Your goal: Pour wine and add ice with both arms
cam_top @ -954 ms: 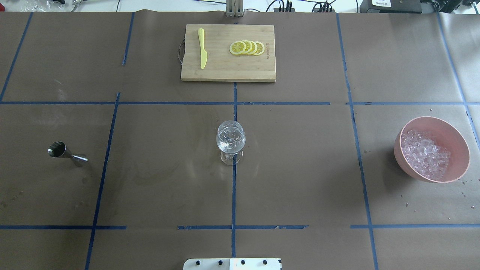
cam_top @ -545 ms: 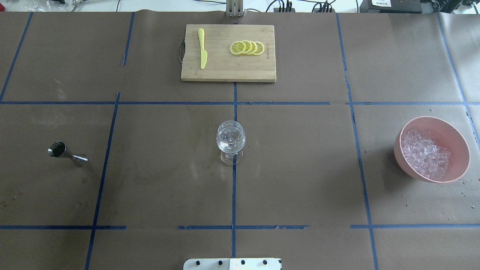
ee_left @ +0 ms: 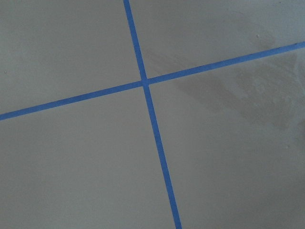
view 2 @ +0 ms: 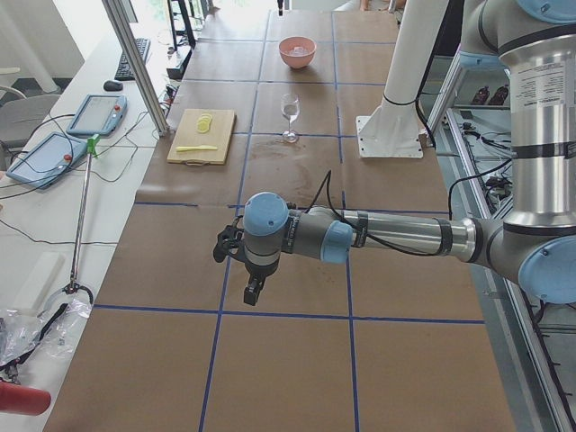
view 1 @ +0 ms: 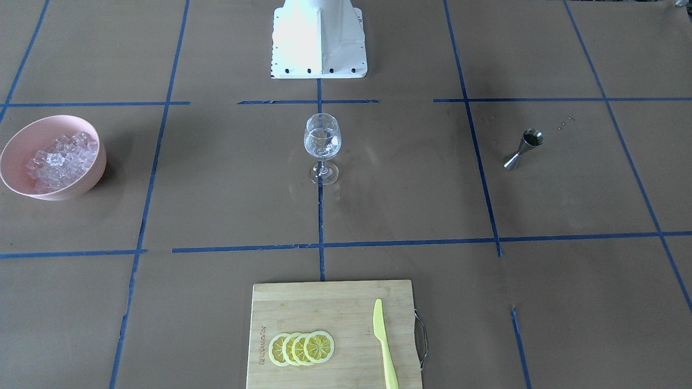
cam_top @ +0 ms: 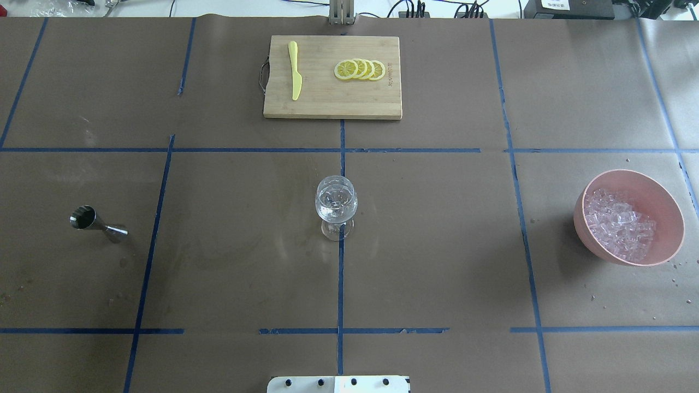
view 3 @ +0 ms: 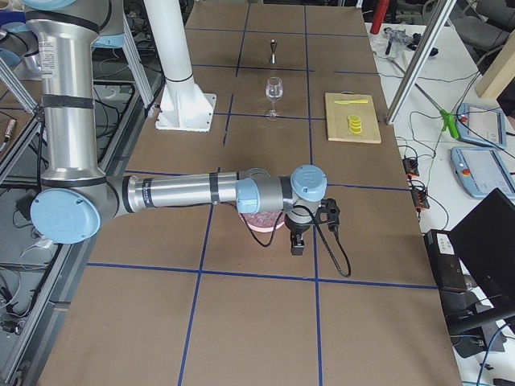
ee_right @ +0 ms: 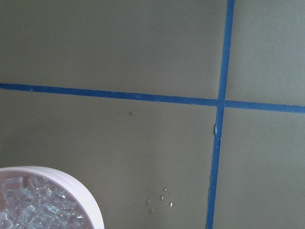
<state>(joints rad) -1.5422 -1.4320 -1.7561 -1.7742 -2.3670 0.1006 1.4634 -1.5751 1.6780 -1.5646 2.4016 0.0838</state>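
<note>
- 2 grippers hang over the ends of the table (cam_top: 437, 245): the left gripper (view 2: 255, 290) above a tape cross (ee_left: 145, 82), the right gripper (view 3: 297, 241) just beside the pink bowl (cam_top: 655, 194); both hold nothing, but whether either is open cannot be told.
- Ice (cam_top: 620, 225) heaps in that bowl.
- Wine (cam_top: 336, 214) sits low in the stemmed glass (cam_top: 337, 203) at the centre, jigger (cam_top: 98, 224) well apart.
- Lemon slices (cam_top: 360, 69) lie on the far cutting board (cam_top: 327, 103).

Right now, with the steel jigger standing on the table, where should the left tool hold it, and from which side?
Probably the narrow waist of the jigger. It stands upright, hourglass-shaped, open cup on top, so the flares above and below would stop slipping. Come in level from the side, not from above.
</note>
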